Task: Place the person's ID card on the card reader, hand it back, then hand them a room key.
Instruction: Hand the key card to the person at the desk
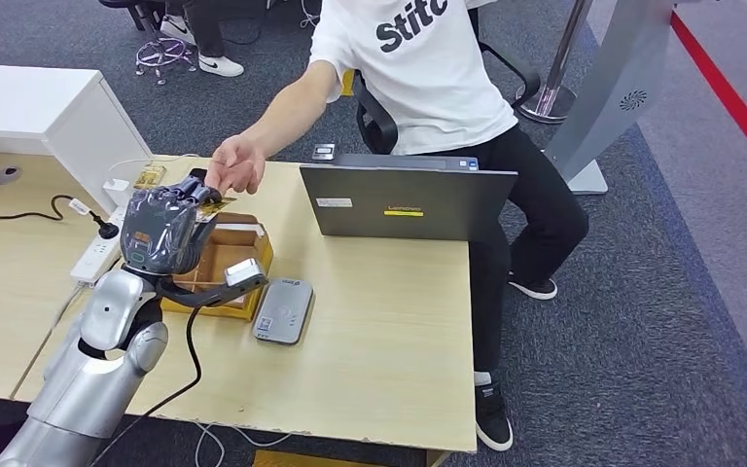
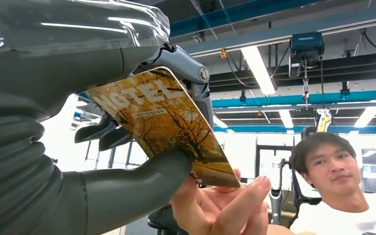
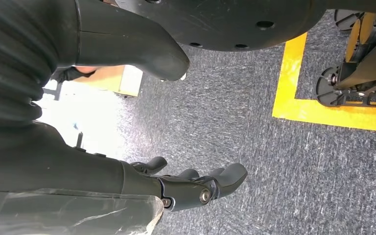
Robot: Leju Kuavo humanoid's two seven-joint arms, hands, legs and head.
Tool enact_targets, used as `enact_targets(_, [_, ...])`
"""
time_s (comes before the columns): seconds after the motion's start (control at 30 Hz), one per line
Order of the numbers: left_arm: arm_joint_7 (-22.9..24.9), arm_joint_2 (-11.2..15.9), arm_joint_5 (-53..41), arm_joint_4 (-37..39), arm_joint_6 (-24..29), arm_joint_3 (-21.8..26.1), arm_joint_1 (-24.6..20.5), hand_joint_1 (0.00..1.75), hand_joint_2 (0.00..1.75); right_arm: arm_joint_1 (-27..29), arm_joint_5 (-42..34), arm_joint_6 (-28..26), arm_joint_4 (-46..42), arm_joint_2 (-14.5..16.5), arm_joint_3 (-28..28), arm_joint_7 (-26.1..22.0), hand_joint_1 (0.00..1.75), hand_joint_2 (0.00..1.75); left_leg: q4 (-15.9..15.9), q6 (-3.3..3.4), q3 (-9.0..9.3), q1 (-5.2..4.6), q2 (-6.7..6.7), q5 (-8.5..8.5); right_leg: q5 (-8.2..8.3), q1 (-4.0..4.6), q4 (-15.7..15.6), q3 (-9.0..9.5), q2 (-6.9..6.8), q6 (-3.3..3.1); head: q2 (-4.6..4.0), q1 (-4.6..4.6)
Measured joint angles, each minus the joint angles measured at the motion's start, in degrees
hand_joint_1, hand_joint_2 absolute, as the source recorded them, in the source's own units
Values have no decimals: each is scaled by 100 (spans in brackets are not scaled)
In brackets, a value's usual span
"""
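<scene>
Silver and smooth, the left arm rose from the table's near left corner, ending in the plastic-wrapped left hand (image 1: 160,232), whose thick grey thumb and darker fingers pinched a glossy room key (image 2: 164,125) — a thin rectangular card with rounded corners, printed with autumn-gold trees and the word HOTEL. The person's hand (image 1: 235,163) reached across the far edge of the table (image 1: 389,331) and met the card; in the left wrist view their fingertips (image 2: 247,193) touched its lower edge. Just beneath the robot's hand sat an open cardboard box (image 1: 222,265), brown and square-sided, near the table's middle. Beside it toward the near edge lay the card reader (image 1: 283,310), a flat grey slab with rounded corners. A matte grey laptop (image 1: 407,199) stood open at the far edge, its lid toward the robot. A white power strip (image 1: 97,255) lay along the left side. The right hand (image 3: 196,186) hung over coarse grey carpet — fingers loosely spread, holding nothing.
</scene>
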Motion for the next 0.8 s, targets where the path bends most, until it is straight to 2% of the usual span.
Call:
enact_targets(0.3, [-76,-31,-16,-106,70,31,28,175,175,-1,21,-6,0,0,-2,0,0,175,0,-2,-8,0,4,-7,-1,0,-1,-11,5,0,0,0])
enact_targets(0.43, [-98,-39,-24,-145,80,32,62,0,175,-1,33,-6,0,0,-4,0,0,175,0,-2,-8,0,3,-6,-2,0,0,-11,4,0,0,0])
enact_targets(0.8, [-178,-72,-98,-265,72,32,385,0,175,1,15,-6,0,3,-80,2,0,175,0,-3,-6,0,2,-3,-1,0,0,-8,1,0,0,0])
